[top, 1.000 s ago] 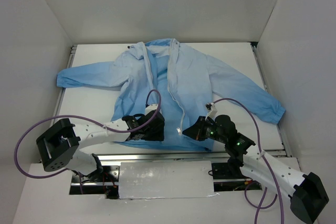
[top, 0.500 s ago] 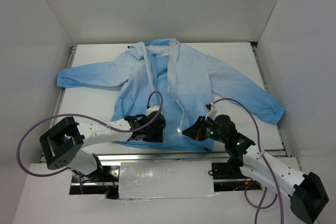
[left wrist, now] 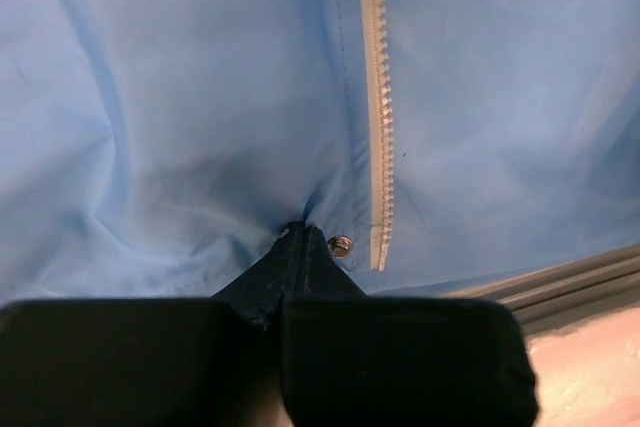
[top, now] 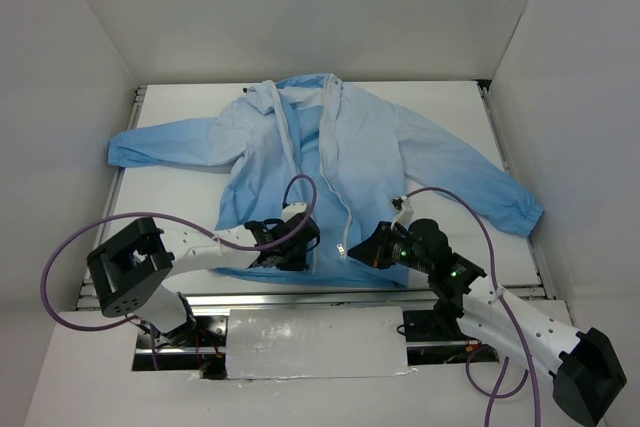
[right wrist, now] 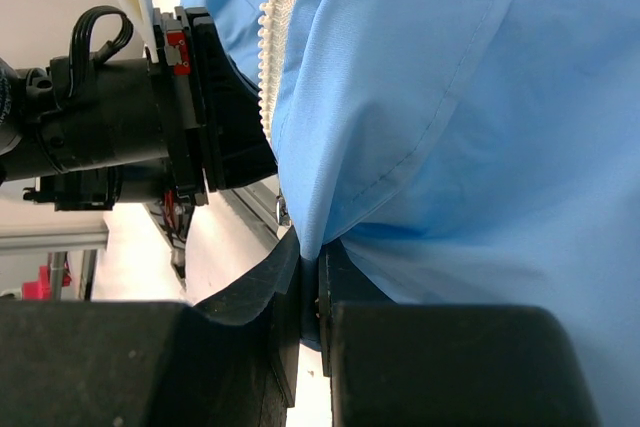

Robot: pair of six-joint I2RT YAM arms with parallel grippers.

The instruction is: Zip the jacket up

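The light-blue jacket (top: pixel 370 147) lies spread on the table, front open, with its hem toward the arms. My left gripper (top: pixel 300 252) is at the hem on the left front panel. In the left wrist view its fingers (left wrist: pixel 303 237) are shut and the fabric puckers at their tips, beside a metal snap (left wrist: pixel 340 244) and the bottom end of the white zipper strip (left wrist: pixel 378 127). My right gripper (top: pixel 362 250) holds the hem of the right panel. In the right wrist view a fold of blue fabric runs down between its shut fingers (right wrist: pixel 318 257).
A metal rail (top: pixel 300 297) runs along the table's near edge just below the hem. White walls enclose the table on three sides. Purple cables (top: pixel 70 257) loop off both arms. The left gripper's black body (right wrist: pixel 150 117) sits close to the right one.
My left gripper has shut on the hem fabric and moved slightly down. The right arm has held still.
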